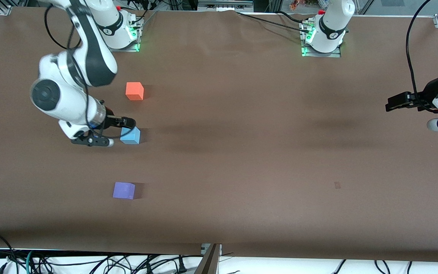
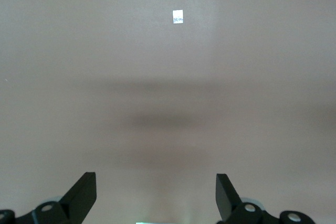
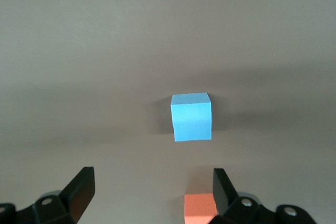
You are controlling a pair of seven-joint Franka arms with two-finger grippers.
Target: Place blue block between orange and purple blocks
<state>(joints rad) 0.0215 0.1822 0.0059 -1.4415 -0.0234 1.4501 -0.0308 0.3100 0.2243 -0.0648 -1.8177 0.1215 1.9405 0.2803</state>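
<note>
**Blue block down between its neighbours: the hand already clear above it**

At the right arm's end of the bench point(image 1: 242, 114), the right hand point(image 1: 114, 132) hangs well above the blue block point(image 1: 130, 136). Its fingers are spread wide and grip nothing. In the right wrist view the block sits flat on the bench, apart from both fingertips.

The orange block point(image 1: 134, 91) lies farther from the front camera and the purple block point(image 1: 124, 190) nearer. The blue one is in the gap between them, roughly in line and perhaps a little closer to the orange.

The placing looks done, so the step in hand is probably the retreat. It can even be made sideways with the fingers kept spread, because the hand is already well above the blue cube. One fingertip also shows close to the orange block in the right wrist view, but it is well above that block too.

Toward the middle, the bench is bare brown surface with plenty of room. The only thing there is a small tag point(image 1: 337, 185), nearer the front camera.

At the left arm's end, the left hand point(image 1: 392, 103) waits over the bench near its edge, fingers apart and empty, well apart from all three blocks.
</note>
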